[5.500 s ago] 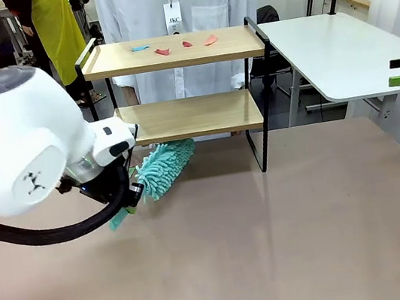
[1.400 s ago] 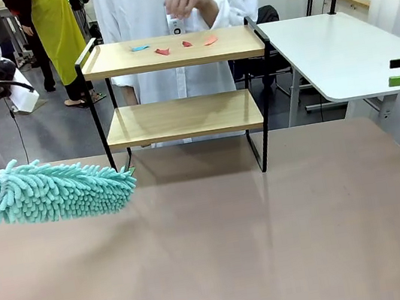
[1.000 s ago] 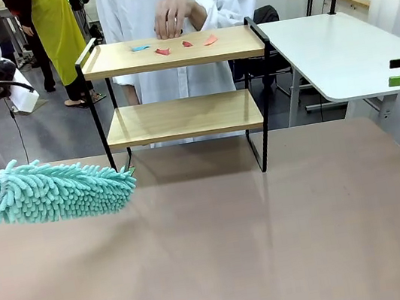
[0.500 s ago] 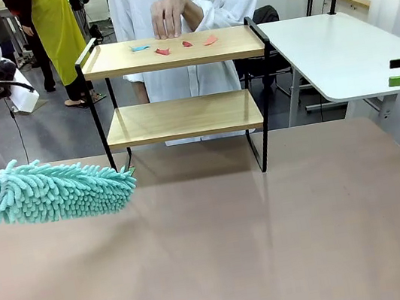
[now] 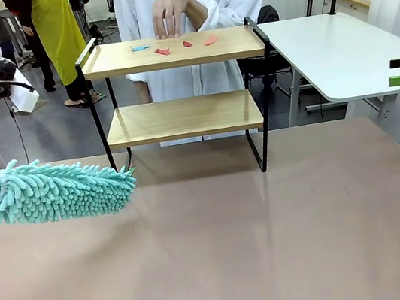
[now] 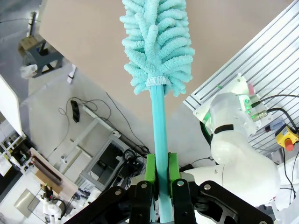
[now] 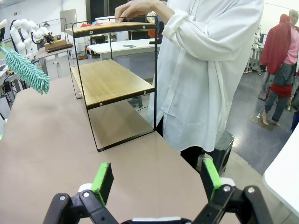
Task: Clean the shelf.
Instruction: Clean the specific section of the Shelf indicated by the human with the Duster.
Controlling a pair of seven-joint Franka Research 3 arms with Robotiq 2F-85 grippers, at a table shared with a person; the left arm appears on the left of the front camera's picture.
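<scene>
The shelf (image 5: 183, 118) stands at the far side of the brown table (image 5: 239, 250), with a person in a white coat right behind it. Its lower board is bare. The upper board has a few small scraps scattered along it: a blue one (image 5: 140, 47), two red ones (image 5: 162, 51) and a pinkish one (image 5: 211, 40). The person's hand (image 5: 172, 11) hovers just above the back of that upper board, close to the scraps.

The left gripper (image 6: 161, 164) has its green pads clamped tight on the turquoise handle (image 6: 159, 121) of a fluffy microfibre duster (image 5: 58, 191). The duster's head hangs level over the table's left side, its tip pointing at the shelf's left end, near the lower frame and well below the top board. The right gripper (image 7: 156, 179) waits off at the right edge with its jaws spread wide and nothing between them.

To my eye the tool is in hand and the sweeping of the upper board hasn't started. The next move needs the duster lifted to the height of the upper board, brought in over the raised end rail, then drawn across the scraps, and only once that hand is clear.
</scene>
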